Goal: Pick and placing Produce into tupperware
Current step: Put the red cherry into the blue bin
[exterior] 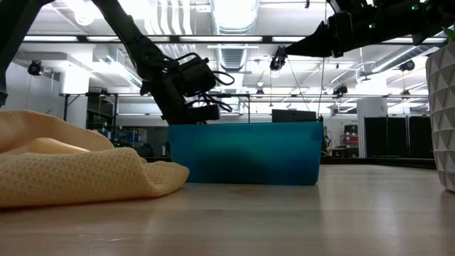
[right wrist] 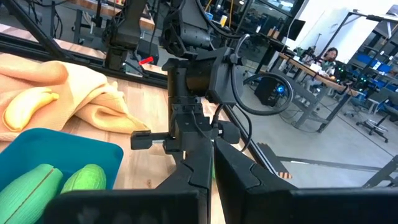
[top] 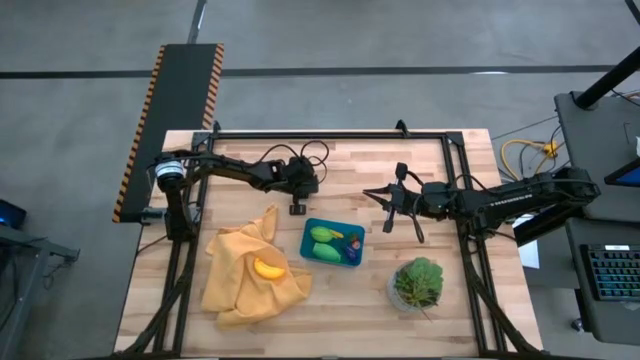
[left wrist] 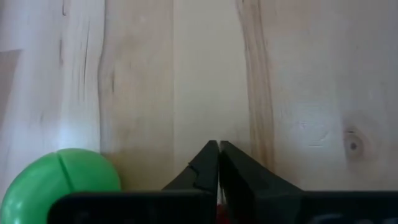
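Note:
The teal tupperware [top: 332, 242] sits on the table and holds two green pieces [top: 323, 241], a yellow-orange one and small pink and purple ones. In the right wrist view the tupperware [right wrist: 56, 155] shows with the green pieces [right wrist: 87, 177]. A yellow piece [top: 268, 268] lies on the mustard cloth [top: 240, 285]. A green ball [left wrist: 59, 183] lies on the wood beside my left gripper [left wrist: 217, 144]. That gripper is shut, points down, and stands just beyond the tupperware's far edge [top: 297, 207]. My right gripper [right wrist: 212, 163] is shut and raised to the tupperware's far right [top: 385, 200].
A leafy plant in a white pot [top: 418, 283] stands near the tupperware's right, toward the table's near edge. The crumpled cloth [exterior: 71, 171] covers the near left part of the table. A black frame [top: 330, 135] runs along the far and side edges. Bare wood lies between the grippers.

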Controlling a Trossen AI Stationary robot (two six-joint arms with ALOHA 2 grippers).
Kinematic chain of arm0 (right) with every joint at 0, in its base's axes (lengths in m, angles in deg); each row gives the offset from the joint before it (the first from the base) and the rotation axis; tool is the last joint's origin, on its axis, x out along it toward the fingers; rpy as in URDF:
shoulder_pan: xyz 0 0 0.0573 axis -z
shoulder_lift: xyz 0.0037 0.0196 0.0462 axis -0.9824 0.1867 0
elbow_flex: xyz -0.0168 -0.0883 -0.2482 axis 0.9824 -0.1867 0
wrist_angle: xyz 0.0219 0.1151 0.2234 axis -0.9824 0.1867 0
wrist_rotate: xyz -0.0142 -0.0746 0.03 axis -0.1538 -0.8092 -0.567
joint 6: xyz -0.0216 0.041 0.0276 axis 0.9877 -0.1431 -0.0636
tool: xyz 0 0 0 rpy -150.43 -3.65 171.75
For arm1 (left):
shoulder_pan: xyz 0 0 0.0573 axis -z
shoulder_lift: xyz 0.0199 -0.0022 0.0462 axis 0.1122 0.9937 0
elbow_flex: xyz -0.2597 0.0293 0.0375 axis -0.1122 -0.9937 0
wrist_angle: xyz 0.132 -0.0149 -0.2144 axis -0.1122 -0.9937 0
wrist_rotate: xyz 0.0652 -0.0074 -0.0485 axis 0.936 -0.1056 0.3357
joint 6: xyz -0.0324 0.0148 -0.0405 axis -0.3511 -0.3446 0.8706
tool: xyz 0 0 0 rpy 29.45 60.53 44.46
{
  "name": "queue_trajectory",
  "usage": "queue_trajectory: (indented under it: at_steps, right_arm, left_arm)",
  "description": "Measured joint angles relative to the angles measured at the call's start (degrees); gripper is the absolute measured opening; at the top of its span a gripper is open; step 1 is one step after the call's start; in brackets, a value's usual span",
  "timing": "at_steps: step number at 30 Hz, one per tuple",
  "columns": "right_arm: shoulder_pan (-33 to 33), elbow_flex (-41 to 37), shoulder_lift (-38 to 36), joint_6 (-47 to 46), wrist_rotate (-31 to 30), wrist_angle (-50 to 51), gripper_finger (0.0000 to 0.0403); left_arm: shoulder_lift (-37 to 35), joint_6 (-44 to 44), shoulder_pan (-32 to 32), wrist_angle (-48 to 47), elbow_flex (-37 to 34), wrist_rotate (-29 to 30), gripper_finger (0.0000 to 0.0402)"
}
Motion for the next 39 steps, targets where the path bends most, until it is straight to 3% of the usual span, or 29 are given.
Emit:
queue_trajectory:
  at_steps: [39]
  right_arm:
    - [0.0,0.0,0.0,0.2,-0.1,0.0,0.0009]
  left_arm:
    - [-1.2,-0.1,0.0,-2.1,2.4,0.3,0.0]
